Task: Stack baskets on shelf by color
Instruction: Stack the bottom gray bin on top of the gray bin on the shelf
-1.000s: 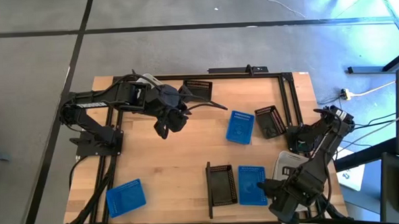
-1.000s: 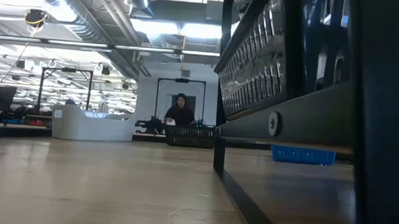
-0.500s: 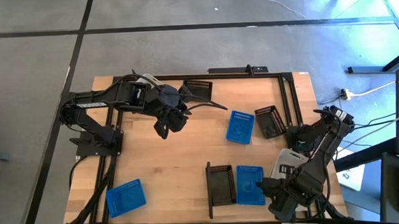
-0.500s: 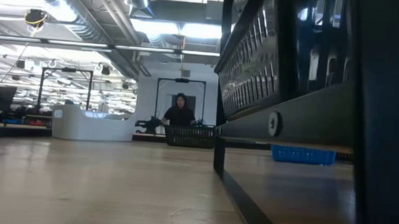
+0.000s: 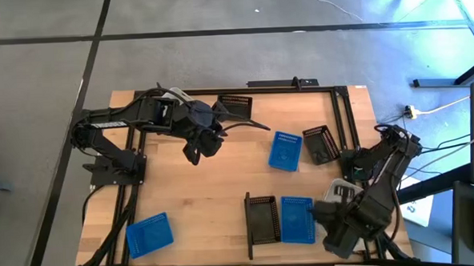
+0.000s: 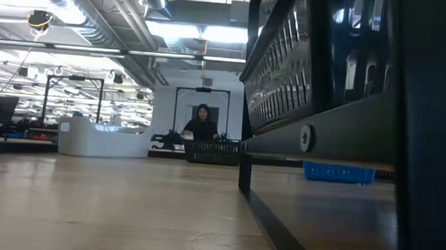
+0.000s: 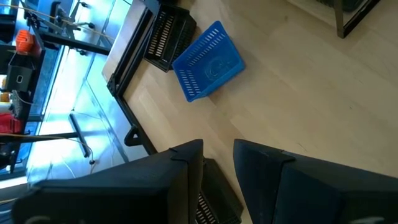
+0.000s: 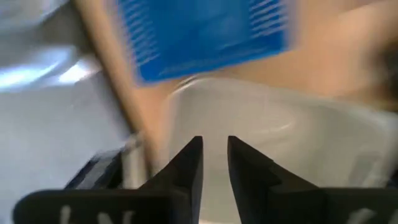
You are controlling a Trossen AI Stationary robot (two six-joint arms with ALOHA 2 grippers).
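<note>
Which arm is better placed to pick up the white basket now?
The right. Its gripper is beside the white basket, near the table's front right corner. The left gripper waits far off, toward the back.

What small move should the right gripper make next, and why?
Probably ease forward onto the white basket rim and close. The right gripper is narrowly open and empty, the white basket lies just ahead of it beside the blue basket, and is not yet stacked.

Right gripper (image 8: 214,163) with two dark fingers (image 8: 186,168) set a narrow gap apart, nothing between them. Beyond the fingertips, a translucent white basket (image 8: 280,143), blurred. Past it, a bright blue basket (image 8: 205,37) on the wooden bench (image 8: 329,62). Pale blurred floor (image 8: 43,106) to one side.
</note>
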